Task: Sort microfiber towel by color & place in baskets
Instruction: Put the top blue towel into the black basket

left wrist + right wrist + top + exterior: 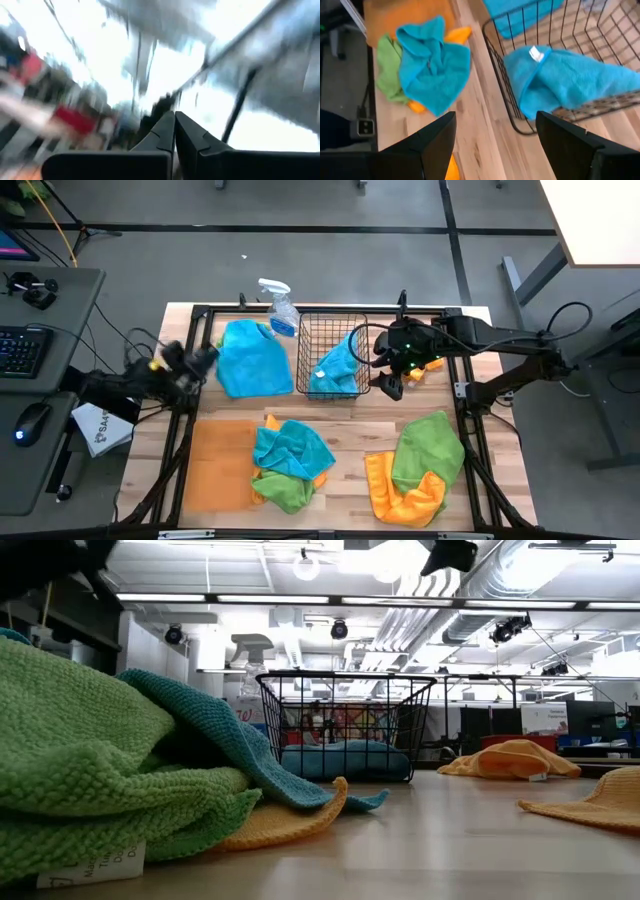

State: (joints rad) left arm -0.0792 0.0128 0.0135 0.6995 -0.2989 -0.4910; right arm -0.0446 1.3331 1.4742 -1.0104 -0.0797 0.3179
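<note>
**Right gripper empty beside the wire basket; soft towels left to sort**

The right gripper (pixel 390 376) hangs with jaws wide apart and holding nothing, just beside the wire basket (pixel 330 326), where one blue towel (pixel 560 80) already lies. The left gripper (pixel 205 358), fingers pressed together and empty, is raised on the basket's far side. Near the basket a mixed heap (pixel 290 463) awaits, the orange tray (pixel 212 465) next to it. The towels look light, limp and grippy; pinching a raised fold of the top blue towel (pixel 432 60) should lift it alone.
</note>
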